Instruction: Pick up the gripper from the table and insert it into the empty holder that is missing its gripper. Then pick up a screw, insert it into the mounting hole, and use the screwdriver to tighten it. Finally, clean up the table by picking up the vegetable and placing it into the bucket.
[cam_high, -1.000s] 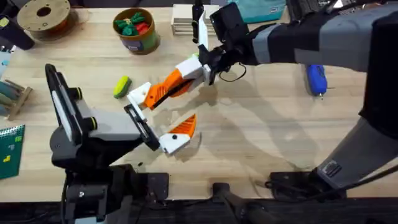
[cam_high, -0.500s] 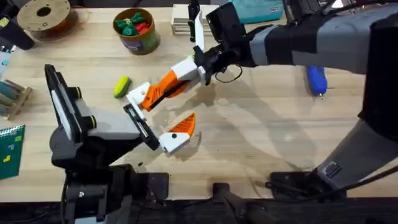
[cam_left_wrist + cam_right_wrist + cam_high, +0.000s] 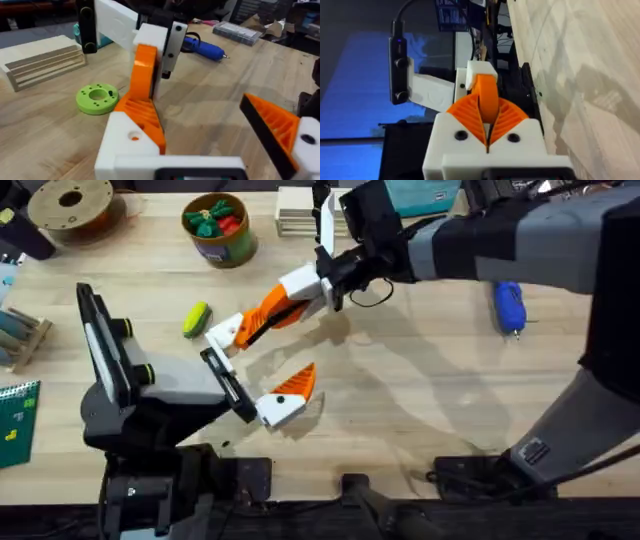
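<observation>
Since a second ago the right gripper [image 3: 262, 322] has lifted slightly up and away with its load, while the left arm has hardly shifted. Its orange ribbed fingers [image 3: 470, 114] are pressed together on the gripper [image 3: 487, 95], the loose orange wedge, which stands out from between them in the right wrist view. In the overhead view the wedge's long axis runs on a diagonal, its far end pointing down toward the holder [image 3: 224, 330], the white mount at the upper finger position of the left gripper [image 3: 255, 370]. The wedge's tip meets the top of that white mount; whether it is seated inside I cannot tell. From the left wrist view the wedge [image 3: 144, 75] stands nearly upright, rising from the holder [image 3: 131, 141], with the right arm's white finger mounts just behind it.

The left gripper is spread wide: the holder sits on one side and a white mount with its own orange wedge [image 3: 290, 390] on the other, well apart, with bare desk [image 3: 400, 400] between them.

Just beside the holder, toward the left edge, the vegetable [image 3: 195, 319] lies on the desk, yellow and green. Farther back stands the bucket [image 3: 219, 226], red and green toy pieces inside. The blue screwdriver [image 3: 508, 307] lies well off to the right, tip toward the near edge. A green ring disc [image 3: 97, 98] lies on the desk beyond the holder.
</observation>
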